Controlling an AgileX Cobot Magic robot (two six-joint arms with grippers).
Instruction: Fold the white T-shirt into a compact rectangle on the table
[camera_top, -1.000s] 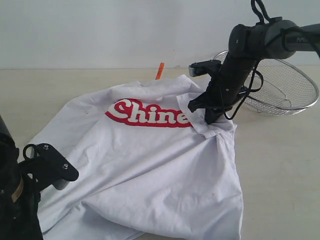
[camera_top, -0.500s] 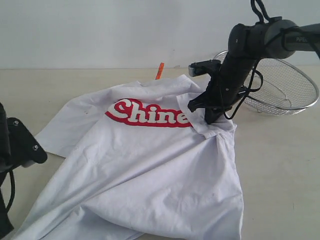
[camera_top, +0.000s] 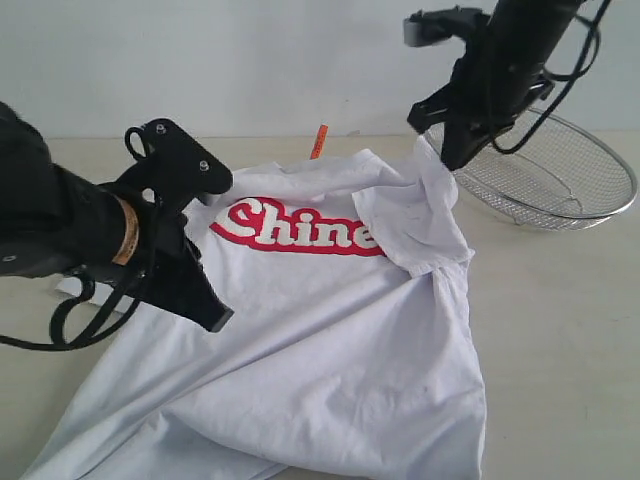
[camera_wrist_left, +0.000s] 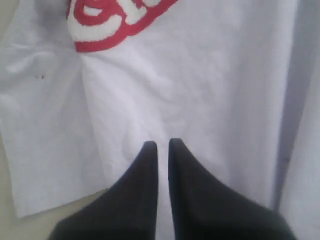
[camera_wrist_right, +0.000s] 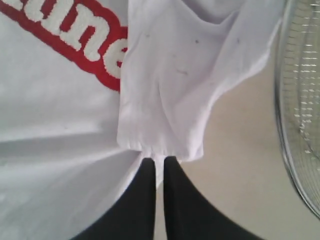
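The white T-shirt (camera_top: 320, 340) lies spread chest-up on the table (camera_top: 560, 330), red script lettering (camera_top: 295, 228) showing and the orange neck tag (camera_top: 319, 141) at its far edge. Its right sleeve (camera_top: 410, 225) is folded inward over the end of the lettering. My left gripper (camera_top: 218, 320) hangs over the shirt's left half, below the lettering; the left wrist view shows it (camera_wrist_left: 160, 145) shut with a hairline gap and nothing in it. My right gripper (camera_top: 452, 160) is raised near the right shoulder; in its wrist view it (camera_wrist_right: 159, 160) is shut, over the sleeve hem (camera_wrist_right: 160, 147).
A round silver wire-mesh basket (camera_top: 560, 180) stands at the back right, just beyond the right gripper, and its rim (camera_wrist_right: 280, 115) shows in the right wrist view. The left arm (camera_top: 70, 225) covers the shirt's left sleeve. A light grey wall runs behind the table.
The left arm swung up from the lower-left corner and now reaches over the shirt's left half. The right gripper lifted off the folded sleeve, up and to the right toward the basket.
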